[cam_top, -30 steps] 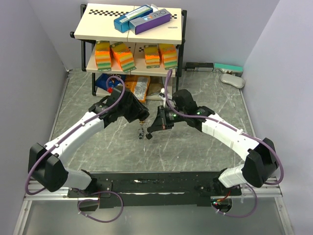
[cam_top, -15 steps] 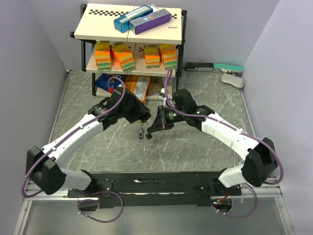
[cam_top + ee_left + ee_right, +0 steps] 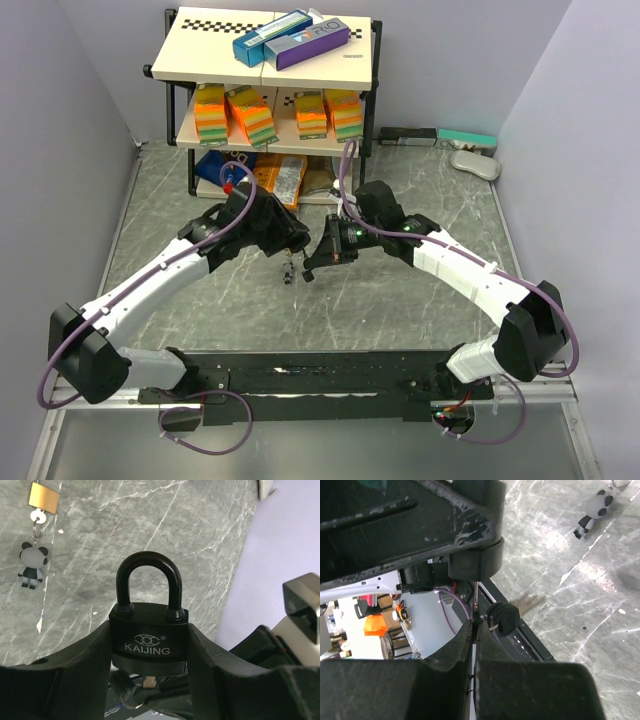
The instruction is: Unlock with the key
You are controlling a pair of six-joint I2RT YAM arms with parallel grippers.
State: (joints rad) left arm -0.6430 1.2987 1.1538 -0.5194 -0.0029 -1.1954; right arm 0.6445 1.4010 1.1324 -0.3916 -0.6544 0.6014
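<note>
Still clamping the black steel KAIJING padlock in the left end effector, hanging over the middle of the counter, drifting a touch toward 5 o'clock. Pinching the small black-headed key just beneath it with the right end effector, fingers together. Probably still seating it, not turning yet.

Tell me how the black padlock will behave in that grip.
The black padlock looks solid metal: probably heavy for its size, rigid. Its smooth sides, pinched by the left end effector, may twist when the key turns.

Top view looks down from behind; 2 close wrist views share panda keychain.
</note>
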